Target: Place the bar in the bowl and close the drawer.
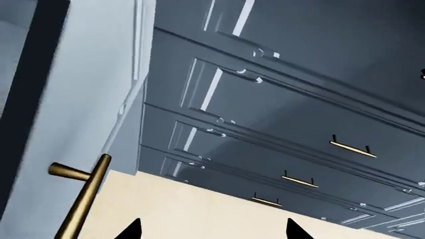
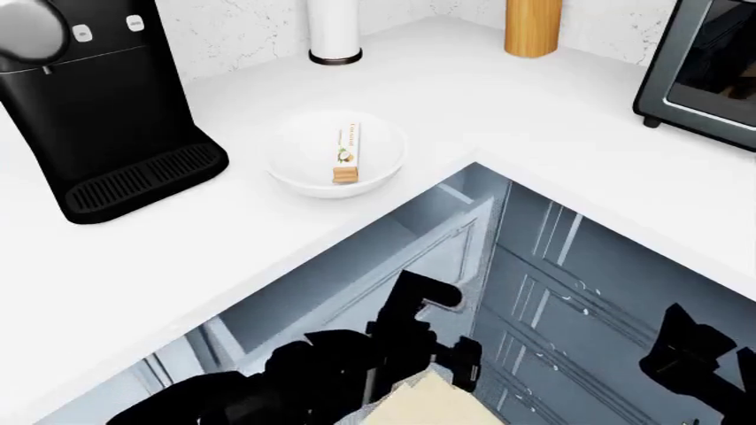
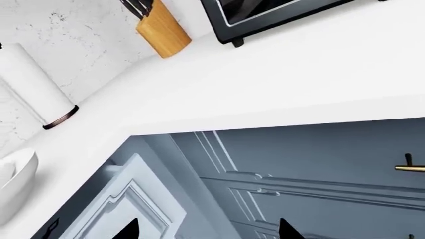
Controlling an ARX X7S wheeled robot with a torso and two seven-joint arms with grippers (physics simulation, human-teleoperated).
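The bar (image 2: pixel 347 152) is lying inside the white bowl (image 2: pixel 297 166), its tan-orange end pointing toward the counter's front edge. The bowl is sitting on the white countertop (image 2: pixel 567 133) just beside the black coffee machine (image 2: pixel 101 115), near the inner corner of the counter. Behind it a white paper-towel roll (image 2: pixel 335 31) and a wooden knife block (image 2: pixel 532 27) are standing against the marble backsplash, and a black toaster oven (image 2: pixel 703 71) is resting on the counter's right-hand stretch.

Below the counter's edge the drawer (image 2: pixel 443 239) is showing its pale blue-grey panelled front standing out from the countertop; it is plainly not shut. The left gripper (image 1: pixel 212 230) is showing only two black fingertips, spread well apart with nothing between them, hanging above the cream floor beside a brass bar handle (image 1: pixel 83 191) on a pale front, with dark blue-grey cabinet drawers and their smaller brass pulls (image 1: pixel 353 148) beyond. The right gripper (image 3: pixel 206 230) is likewise standing wide and empty, its two dark tips framing the corner cabinetry, with the bowl's rim at the picture's edge. In the head view both black arms are hanging low in front of the cabinets.
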